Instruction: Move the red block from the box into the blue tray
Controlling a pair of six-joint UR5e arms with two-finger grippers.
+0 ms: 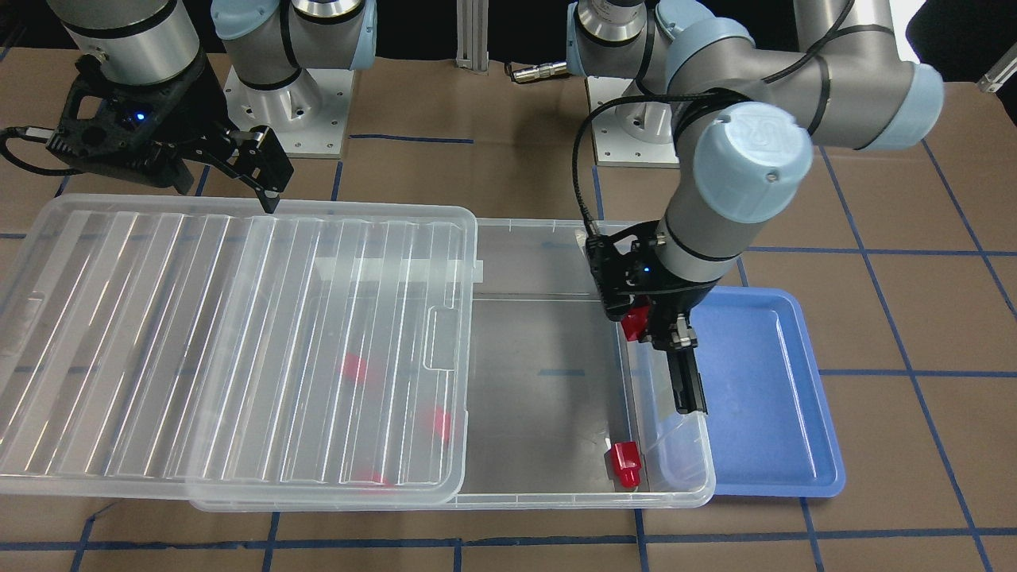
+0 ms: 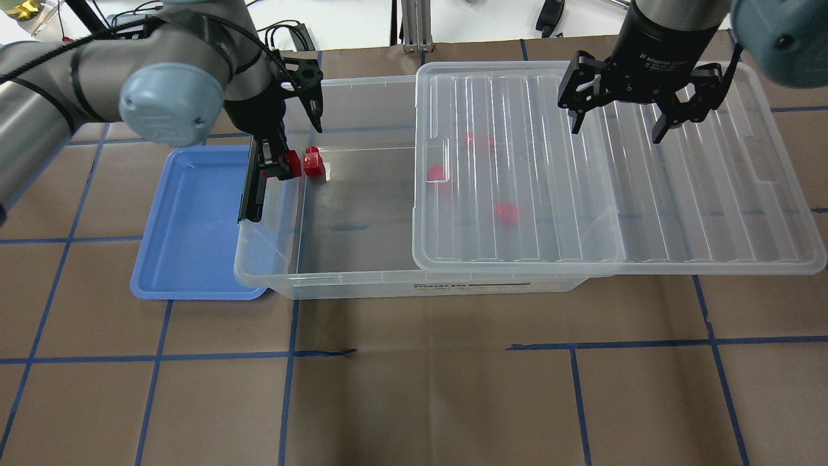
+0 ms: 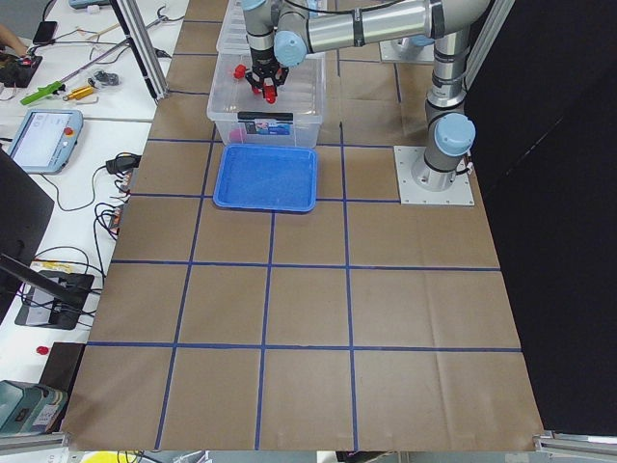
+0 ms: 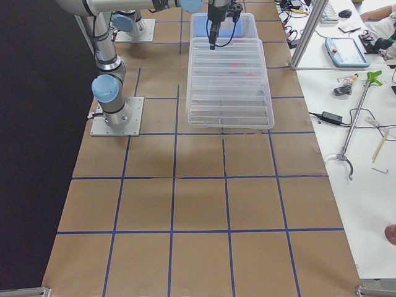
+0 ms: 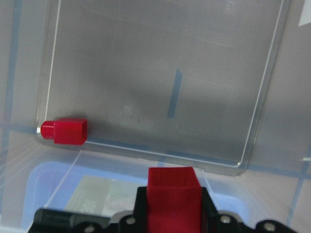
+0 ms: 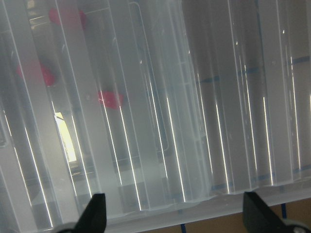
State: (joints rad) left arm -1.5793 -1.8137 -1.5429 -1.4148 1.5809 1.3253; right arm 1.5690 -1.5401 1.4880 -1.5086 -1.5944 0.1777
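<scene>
My left gripper (image 2: 284,166) is shut on a red block (image 2: 290,163) and holds it above the end of the clear box (image 2: 349,286) that lies next to the blue tray (image 2: 194,226). The held block also shows in the front view (image 1: 633,324) and the left wrist view (image 5: 174,191). A second red block (image 2: 314,162) lies in the box's corner, also in the left wrist view (image 5: 64,131). The tray holds nothing. My right gripper (image 2: 618,129) is open and empty above the lid (image 2: 614,188).
The ribbed lid (image 1: 222,342) is slid sideways and covers about half the box, overhanging its far end. Several more red blocks (image 2: 505,212) lie under it, blurred in the right wrist view (image 6: 111,99). Brown paper with blue tape lines covers the table.
</scene>
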